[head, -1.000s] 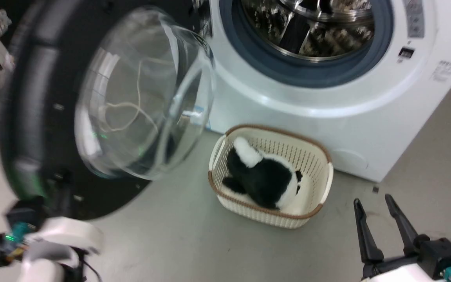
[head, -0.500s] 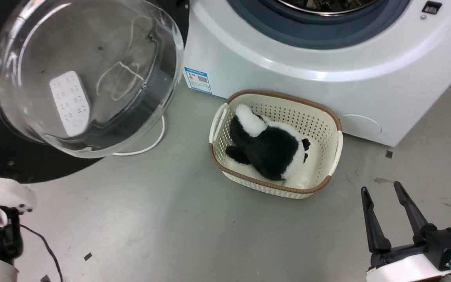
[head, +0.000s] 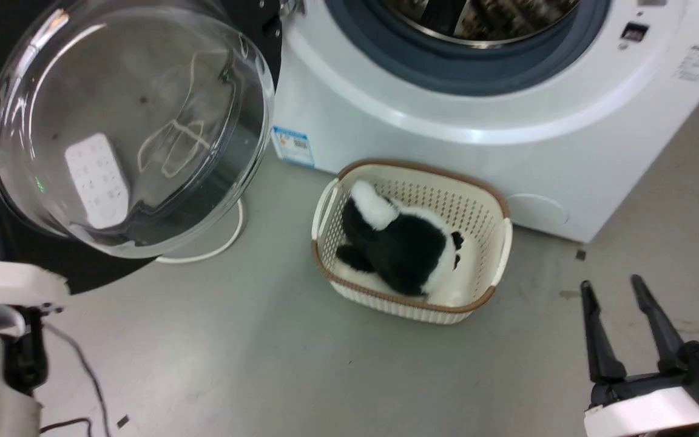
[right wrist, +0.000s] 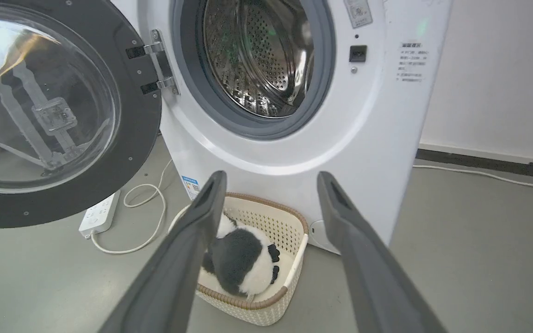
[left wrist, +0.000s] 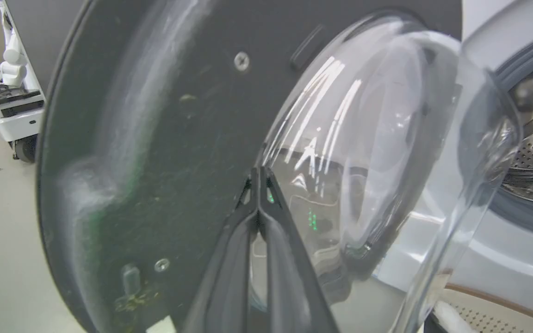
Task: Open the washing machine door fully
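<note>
While the washing machine door [head: 125, 127] hangs swung wide to the left of the white washing machine [head: 422, 121], hinged at the machine's left edge, the left gripper [left wrist: 258, 182] has its two dark fingers pressed together. Their tips sit at the door's inner face, where the black rim meets the glass bowl; contact cannot be told. The right gripper [head: 611, 282] is spread and empty, low before the machine's right corner. The step likely calls for a slow, steady push on the black rim rather than the glass, following the hinge's arc and easing off at its limit. A basket [head: 413, 303] with a plush toy [head: 398, 243] sits just before the machine, beside the door.
</note>
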You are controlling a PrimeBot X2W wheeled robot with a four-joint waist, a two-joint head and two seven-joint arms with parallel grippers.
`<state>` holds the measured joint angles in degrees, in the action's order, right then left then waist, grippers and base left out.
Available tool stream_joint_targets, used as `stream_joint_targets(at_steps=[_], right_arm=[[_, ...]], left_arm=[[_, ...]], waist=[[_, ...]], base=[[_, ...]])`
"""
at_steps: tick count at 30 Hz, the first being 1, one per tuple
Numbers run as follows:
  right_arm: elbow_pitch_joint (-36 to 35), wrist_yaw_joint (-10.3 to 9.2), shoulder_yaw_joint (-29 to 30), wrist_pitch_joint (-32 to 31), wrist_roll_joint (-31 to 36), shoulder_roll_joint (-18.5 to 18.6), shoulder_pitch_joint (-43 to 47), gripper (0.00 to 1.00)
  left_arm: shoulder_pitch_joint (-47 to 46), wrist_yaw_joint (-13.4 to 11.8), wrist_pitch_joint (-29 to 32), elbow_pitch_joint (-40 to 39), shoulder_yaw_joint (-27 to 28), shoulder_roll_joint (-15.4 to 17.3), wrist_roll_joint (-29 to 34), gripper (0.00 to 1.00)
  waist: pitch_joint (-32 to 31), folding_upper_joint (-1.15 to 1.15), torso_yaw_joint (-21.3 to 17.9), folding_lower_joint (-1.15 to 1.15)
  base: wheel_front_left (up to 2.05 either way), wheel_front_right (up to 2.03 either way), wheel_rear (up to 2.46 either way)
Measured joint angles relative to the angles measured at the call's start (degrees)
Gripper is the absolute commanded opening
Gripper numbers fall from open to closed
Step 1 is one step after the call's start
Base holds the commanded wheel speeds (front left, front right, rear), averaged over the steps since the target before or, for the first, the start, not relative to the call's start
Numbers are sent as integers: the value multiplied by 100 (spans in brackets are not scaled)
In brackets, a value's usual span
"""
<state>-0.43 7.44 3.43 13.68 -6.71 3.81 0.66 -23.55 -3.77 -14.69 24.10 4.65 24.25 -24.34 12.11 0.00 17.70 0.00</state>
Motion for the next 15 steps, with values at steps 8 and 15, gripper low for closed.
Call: stream_joint_targets(at_steps=[8, 15], right_arm=[[79, 0, 289, 81, 1, -47, -9, 100], [129, 0, 221, 104, 92, -65, 14, 100]], left_arm=[[872, 8, 0, -1478, -297, -661, 772, 0], [1607, -88, 0, -2029, -789, -1277, 1025, 0]], waist=[[-538, 0, -325, -1], [-979, 0, -811, -1]], base=[[0, 0, 0], [0, 0, 0]])
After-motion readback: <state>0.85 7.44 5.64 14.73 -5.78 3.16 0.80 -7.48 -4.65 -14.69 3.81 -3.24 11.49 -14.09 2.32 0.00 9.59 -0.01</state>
